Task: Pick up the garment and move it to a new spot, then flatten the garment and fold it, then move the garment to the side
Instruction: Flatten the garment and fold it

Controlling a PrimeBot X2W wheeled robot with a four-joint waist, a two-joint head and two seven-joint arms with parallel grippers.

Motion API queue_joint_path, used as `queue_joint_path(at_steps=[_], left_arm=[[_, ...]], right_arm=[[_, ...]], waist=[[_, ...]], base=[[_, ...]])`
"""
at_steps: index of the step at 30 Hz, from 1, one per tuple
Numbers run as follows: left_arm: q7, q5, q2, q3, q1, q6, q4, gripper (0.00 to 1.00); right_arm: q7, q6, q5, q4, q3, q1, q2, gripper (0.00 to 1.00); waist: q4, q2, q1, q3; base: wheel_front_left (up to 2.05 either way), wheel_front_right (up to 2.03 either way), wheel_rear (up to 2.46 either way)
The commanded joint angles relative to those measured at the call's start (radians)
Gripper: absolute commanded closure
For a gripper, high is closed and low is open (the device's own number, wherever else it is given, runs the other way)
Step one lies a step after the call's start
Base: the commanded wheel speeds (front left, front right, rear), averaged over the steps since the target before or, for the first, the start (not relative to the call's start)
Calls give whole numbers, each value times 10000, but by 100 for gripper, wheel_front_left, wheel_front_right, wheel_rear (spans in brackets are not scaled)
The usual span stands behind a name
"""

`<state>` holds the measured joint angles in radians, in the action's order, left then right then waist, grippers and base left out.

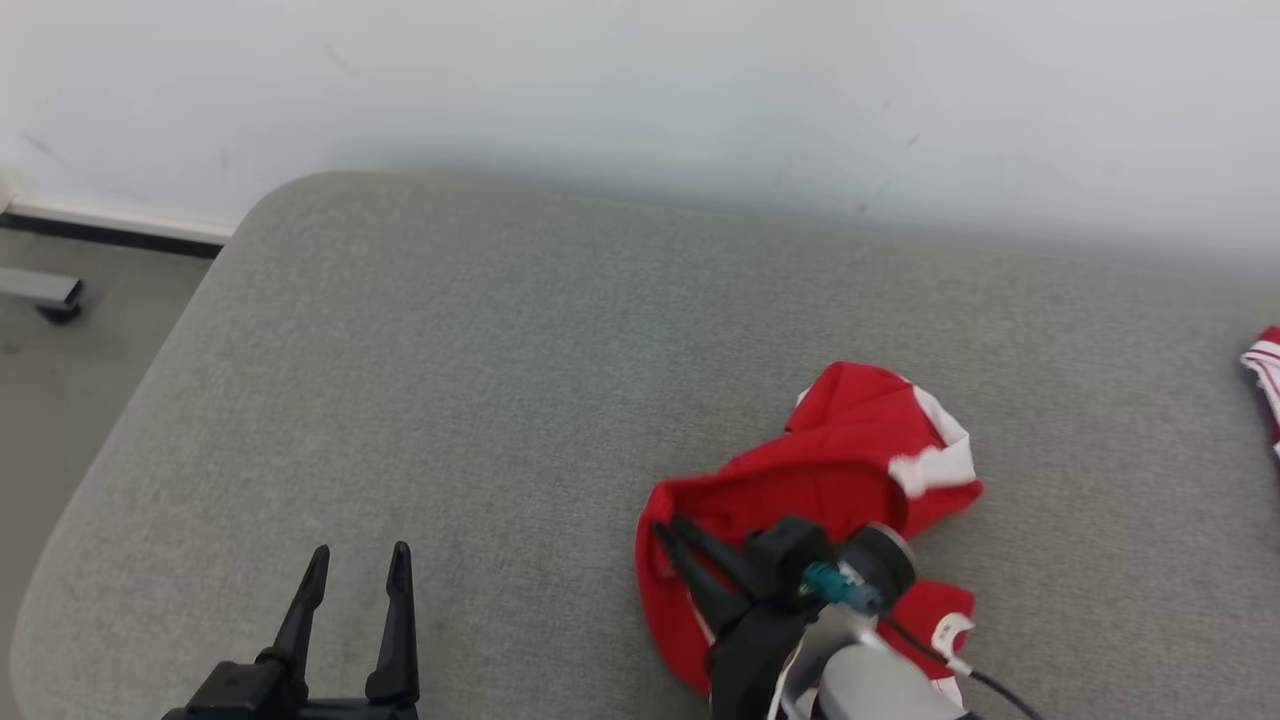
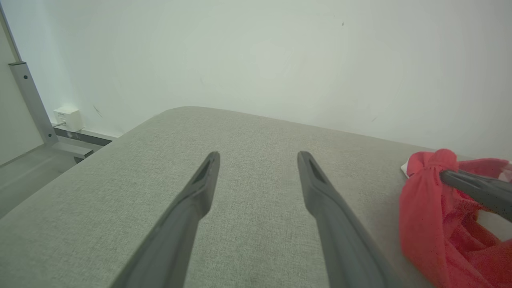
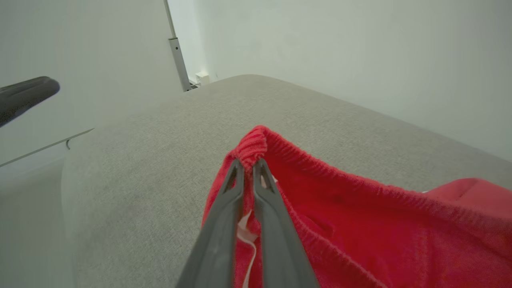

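Note:
The garment (image 1: pixel 830 470) is red with white trim and lies crumpled on the grey cushion (image 1: pixel 500 400), right of centre. My right gripper (image 1: pixel 662 532) is shut on its ribbed waistband at the left edge. In the right wrist view the two fingers (image 3: pixel 248 166) pinch a bunched piece of red waistband (image 3: pixel 252 146), and the cloth (image 3: pixel 380 232) trails to the right. My left gripper (image 1: pixel 360 565) stands open at the lower left, well apart from the garment, with nothing between its fingers (image 2: pixel 258 156). The left wrist view has the garment (image 2: pixel 432 224) at its right edge with a right finger (image 2: pixel 472 186) in it.
A second red and white cloth (image 1: pixel 1265 375) lies at the cushion's far right edge. A pale wall (image 1: pixel 640 90) runs behind the cushion. The floor and a metal frame leg (image 1: pixel 40 290) lie beyond the cushion's left edge. Bare cushion spreads to the left and back.

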<state>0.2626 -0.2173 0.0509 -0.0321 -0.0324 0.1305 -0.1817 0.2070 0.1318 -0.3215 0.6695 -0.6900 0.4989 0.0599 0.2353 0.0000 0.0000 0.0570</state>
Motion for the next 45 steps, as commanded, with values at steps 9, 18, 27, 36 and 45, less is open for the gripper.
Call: queue_joint_path(at_steps=[9, 18, 27, 36, 45], left_arm=[[28, -175, -8, -140, -267, -63, -208, 0], [28, -87, -7, 95, -143, -141, -195, 0], [28, 225, -3, 619, 146, -117, 90, 0], [28, 564, -6, 901, 392, -82, 442, 0], [28, 811, -3, 933, 614, -34, 643, 0]], right_arm=[[299, -29, -1619, 1162, -2063, 360, -85, 0], [579, -29, -1842, 1211, -1780, 932, -96, 0], [568, -29, -594, -1309, 1213, -458, 842, 0], [567, -29, 282, -3142, 3912, -2652, 1110, 0], [568, -29, 598, -4023, 5413, -4492, 743, 0]], waist=[[487, 0, 0, 415], [-156, 0, 0, 80], [-1037, 0, 0, -180], [-1718, 0, 0, -296], [-1913, 0, 0, -400]], base=[[0, 0, 0], [0, 0, 0], [0, 0, 0], [0, 0, 0], [0, 0, 0]])
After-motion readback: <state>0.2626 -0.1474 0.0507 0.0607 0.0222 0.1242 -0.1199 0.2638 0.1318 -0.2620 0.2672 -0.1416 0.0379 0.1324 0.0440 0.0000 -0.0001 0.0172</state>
